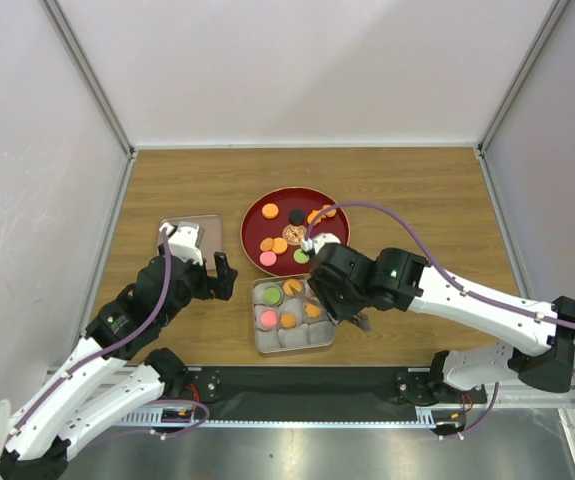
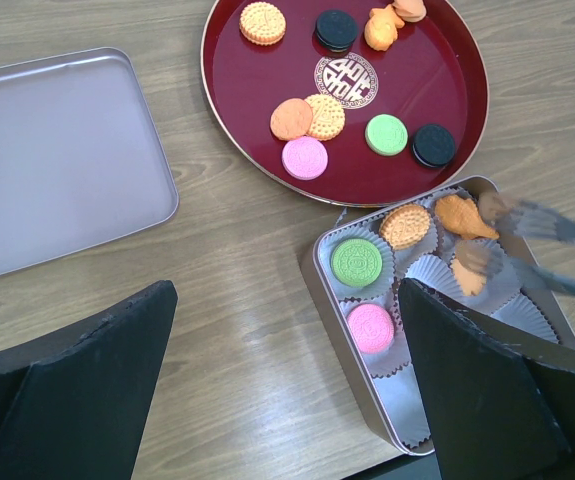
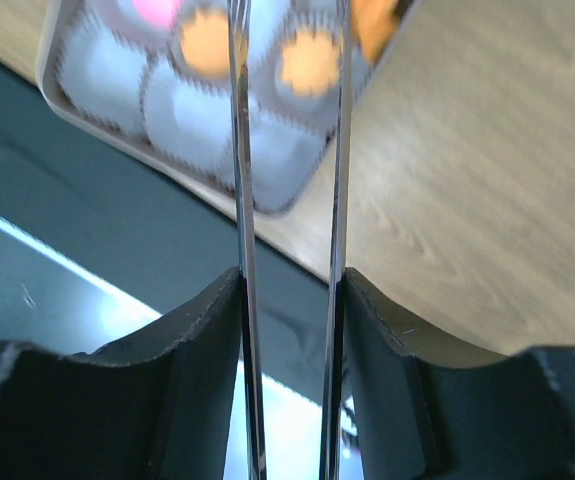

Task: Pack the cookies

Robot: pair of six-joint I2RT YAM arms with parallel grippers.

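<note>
Wood-grain table (image 1: 167,180) inside plain white walls (image 1: 317,70) is carrying everything. Between the black fingers of the right gripper (image 3: 292,285), the two thin steel arms of a pair of tongs (image 3: 238,150) are being pinched from outside. The fingers are thus closing on the tool rather than on food, while leaving the blades a narrow gap apart. Those blades are reaching to the top of the right wrist frame, over the square tin (image 2: 387,405). This is probably so that small flat discs can be set into the paper cups (image 2: 432,272), where the fingers themselves would not fit. In the left wrist view the blurred tips are hanging at the right edge over an orange cookie (image 2: 470,275); whether they are gripping it I cannot tell. The left gripper (image 2: 285,330) is gaping wide with nothing in it, hovering at the bottom of its frame beside the tin, apparently so as not to block it. The cookies (image 2: 305,158) are lying partly on the red tray (image 2: 257,75) at top centre and partly in the tin's cups at lower right. The lid (image 2: 57,160) is resting at upper left, apart, leaving the tin open for filling.
</note>
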